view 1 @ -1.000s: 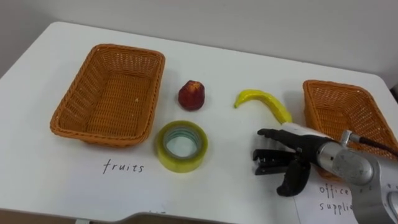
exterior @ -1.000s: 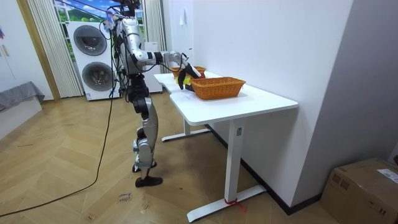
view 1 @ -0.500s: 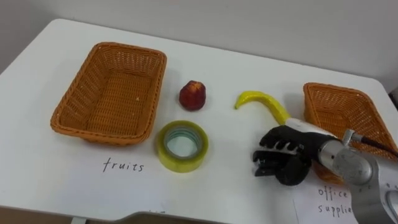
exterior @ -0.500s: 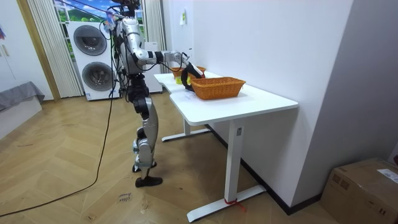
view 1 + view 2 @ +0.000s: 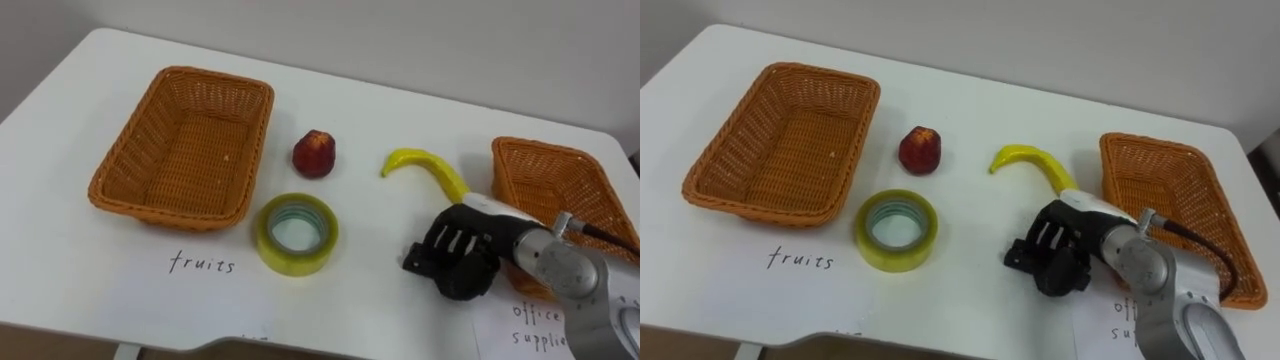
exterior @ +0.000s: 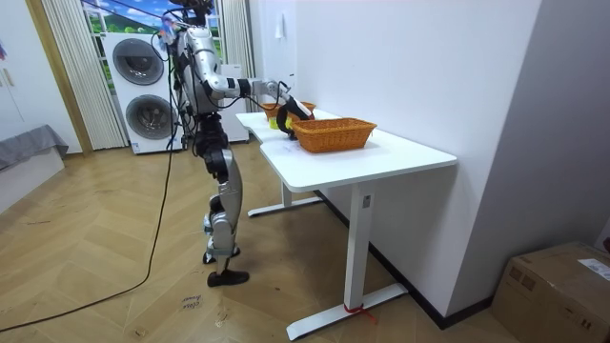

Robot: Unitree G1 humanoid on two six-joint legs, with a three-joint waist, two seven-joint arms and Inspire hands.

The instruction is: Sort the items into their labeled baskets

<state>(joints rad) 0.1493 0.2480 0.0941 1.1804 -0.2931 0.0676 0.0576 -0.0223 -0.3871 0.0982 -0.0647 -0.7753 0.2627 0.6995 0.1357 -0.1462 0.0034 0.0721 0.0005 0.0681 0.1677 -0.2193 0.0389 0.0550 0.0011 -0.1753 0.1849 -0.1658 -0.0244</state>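
My right hand (image 5: 462,258) is curled tight around a small black thing (image 5: 414,263) on the tabletop (image 5: 380,110), near the banana (image 5: 430,168). Next I think I must lift it into the right basket (image 5: 522,150).

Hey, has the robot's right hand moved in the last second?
Yes. The right hand stays beside the banana's end, but its fingers, spread before, have curled round the black item.

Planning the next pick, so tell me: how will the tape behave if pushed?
The tape lies flat, hole up, so it would probably slide rather than roll. A hollow ring, likely light and stiff. Its glossy wall may slip.
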